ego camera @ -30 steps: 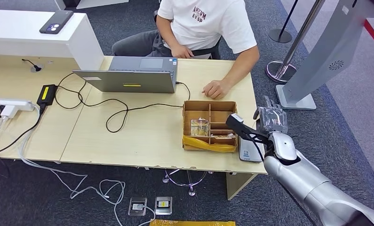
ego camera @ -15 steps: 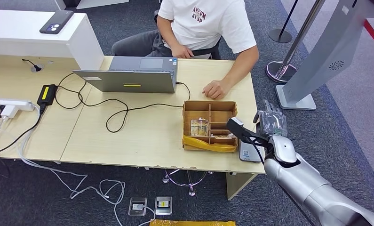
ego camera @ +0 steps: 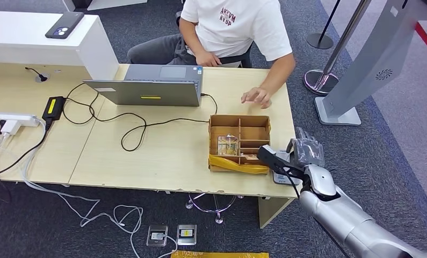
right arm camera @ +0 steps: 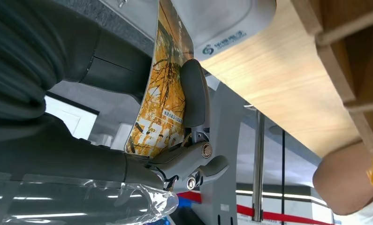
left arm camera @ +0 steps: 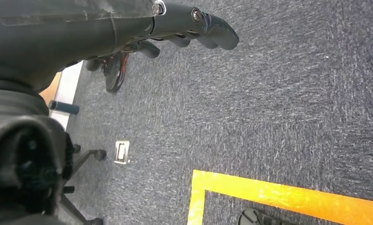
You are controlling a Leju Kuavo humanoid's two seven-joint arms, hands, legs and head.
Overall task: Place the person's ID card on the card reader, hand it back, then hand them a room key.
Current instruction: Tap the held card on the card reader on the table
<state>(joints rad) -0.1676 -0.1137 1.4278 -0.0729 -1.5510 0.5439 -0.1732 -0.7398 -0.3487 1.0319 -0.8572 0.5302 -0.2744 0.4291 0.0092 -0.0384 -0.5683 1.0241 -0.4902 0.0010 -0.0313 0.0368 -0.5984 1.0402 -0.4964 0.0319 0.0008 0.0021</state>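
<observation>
One orange-printed card (right arm camera: 163, 93) in right robot hand (right arm camera: 128, 117).

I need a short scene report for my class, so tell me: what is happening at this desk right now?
The robot's right hand pinches a yellow printed card just above the grey card reader at the desk's near right corner, beside a compartmented cardboard box. A seated person in a white shirt waits across the desk, one hand raised slightly over it. The left hand hangs over the carpet, holding nothing.
</observation>
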